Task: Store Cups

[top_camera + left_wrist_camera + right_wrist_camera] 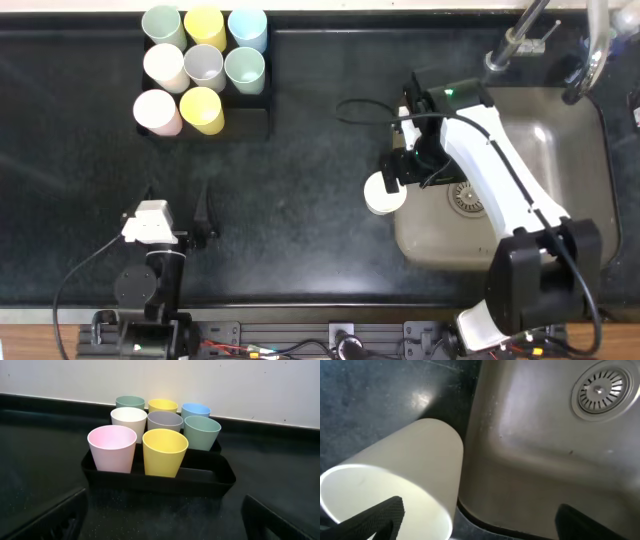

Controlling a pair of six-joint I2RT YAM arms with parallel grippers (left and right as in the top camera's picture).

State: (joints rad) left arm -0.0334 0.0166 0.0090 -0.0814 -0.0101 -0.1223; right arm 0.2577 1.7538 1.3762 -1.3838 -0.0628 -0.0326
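Black speckled worktop (300, 200); steel sink (570, 140) with round drain (605, 390) sunk in it; pale wall (200, 380) behind.

I've got the white cup (405, 475) up close: smooth matt plastic, with a soft sheen down its wall and no real gloss. Beside it the sink (535, 460) is brushed metal, satin, finely scuffed and lightly spotted, and its drain strainer (604, 391) is brighter pressed metal. Left of the sink, the counter (300, 180) looks like dark speckled stone, polished enough to throw a glare patch. At the sink's far edge the faucet (515, 38) gleams chrome. Well left of the sink, the tray (160, 485) is black plastic with a low shine, and the pastel cups (164, 455) in it are matt plastic. My own right fingers (375, 517) are matt black and faintly grainy.
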